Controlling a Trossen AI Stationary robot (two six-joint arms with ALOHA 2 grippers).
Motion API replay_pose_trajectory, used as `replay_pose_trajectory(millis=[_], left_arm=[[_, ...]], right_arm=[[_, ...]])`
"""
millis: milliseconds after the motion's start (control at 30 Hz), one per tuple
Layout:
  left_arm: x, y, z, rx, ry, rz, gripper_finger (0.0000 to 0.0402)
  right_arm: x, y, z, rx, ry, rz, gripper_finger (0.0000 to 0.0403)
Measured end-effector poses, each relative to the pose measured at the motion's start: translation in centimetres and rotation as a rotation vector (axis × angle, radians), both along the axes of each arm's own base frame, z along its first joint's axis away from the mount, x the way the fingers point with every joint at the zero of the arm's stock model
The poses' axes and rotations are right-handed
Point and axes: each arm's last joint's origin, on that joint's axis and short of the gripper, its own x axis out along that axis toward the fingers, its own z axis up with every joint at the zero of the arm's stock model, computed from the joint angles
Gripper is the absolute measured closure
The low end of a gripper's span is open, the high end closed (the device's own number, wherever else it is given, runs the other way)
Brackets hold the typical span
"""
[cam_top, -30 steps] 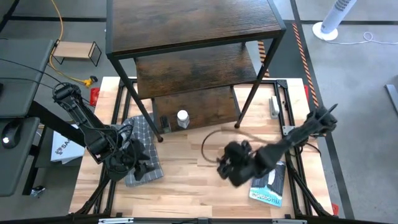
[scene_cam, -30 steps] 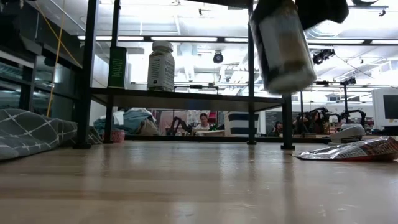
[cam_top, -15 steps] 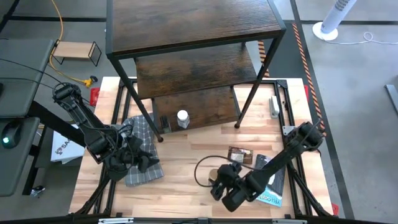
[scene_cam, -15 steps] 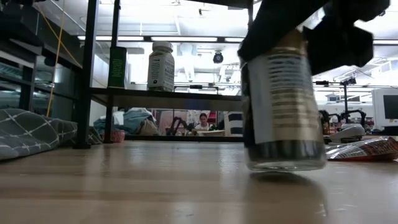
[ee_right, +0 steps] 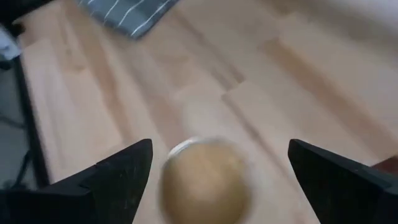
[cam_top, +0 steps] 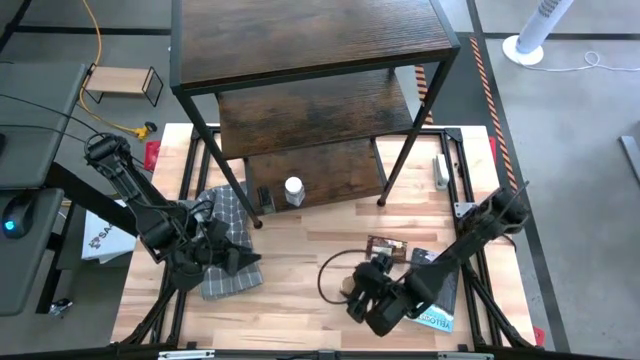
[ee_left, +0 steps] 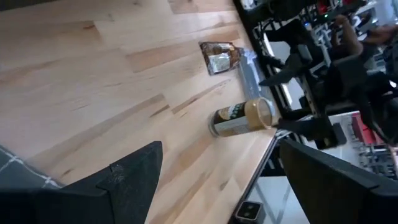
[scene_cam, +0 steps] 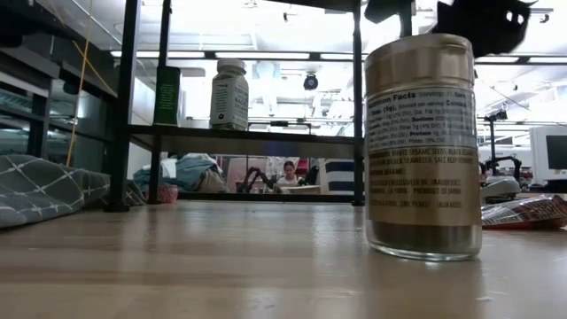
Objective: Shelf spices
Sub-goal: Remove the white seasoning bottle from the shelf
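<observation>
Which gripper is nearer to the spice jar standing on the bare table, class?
The right. The right gripper hangs open just above the spice jar, not holding it. The left gripper waits open over the grey cloth, far across the table.

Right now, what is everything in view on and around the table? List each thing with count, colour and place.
spice jar: one, tan lid, clear glass, upright on the table's front, below the right gripper
white-capped jar: one, white, on the shelf's lowest board
slim dark bottle: one, dark, beside the white-capped jar
shelf: one, dark brown boards, black frame, at the table's back
checked cloth: one, grey, table's left, under the left gripper
foil packet: one, brown, right of centre
book: one, blue and white, front right, partly under the right arm
left gripper: open, over the cloth
right gripper: open, above the spice jar
</observation>
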Motion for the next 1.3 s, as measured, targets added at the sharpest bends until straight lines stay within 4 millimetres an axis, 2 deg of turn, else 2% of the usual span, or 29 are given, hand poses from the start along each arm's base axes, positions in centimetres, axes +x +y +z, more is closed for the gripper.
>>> replay_pose_trajectory(millis=[233, 333, 433, 600, 800, 900, 1000, 1300], left_arm=[[1.5, 1.3, -0.1, -0.048, 0.075, -0.011, 0.0080], [2.2, 2.3, -0.1, -0.052, 0.048, 0.087, 0.0080], [2.7, 2.7, 0.5, -0.022, -0.062, 0.194, 0.0080], [2.6, 1.8, 1.1, 0.024, -0.128, 0.156, 0.0080], [1.1, -0.7, 2.3, 0.079, -0.246, 0.065, 0.0080], [0.3, -1.9, 3.3, 0.137, -0.321, 0.029, 0.0080], [-0.3, -2.6, 4.1, 0.131, -0.371, 0.012, 0.0080], [-1.0, -3.1, 4.6, 0.118, -0.417, 0.055, 0.0080]], right_arm=[[-0.5, -3.4, 3.7, -0.077, -0.039, -0.053, 0.0032], [0.2, -5.1, 4.9, -0.098, -0.067, -0.061, 0.0032], [1.6, -6.8, 5.8, -0.072, -0.123, -0.073, 0.0032], [5.0, -9.6, 7.7, -0.049, -0.319, -0.066, 0.0032], [7.4, -15.0, 9.2, -0.120, -0.457, -0.171, 0.0032], [8.5, -17.2, 9.1, -0.104, -0.454, -0.071, 0.0032], [9.1, -18.3, 8.2, -0.149, -0.399, -0.021, 0.0032], [10.9, -19.0, 4.7, -0.301, -0.261, 0.078, 0.0032]])
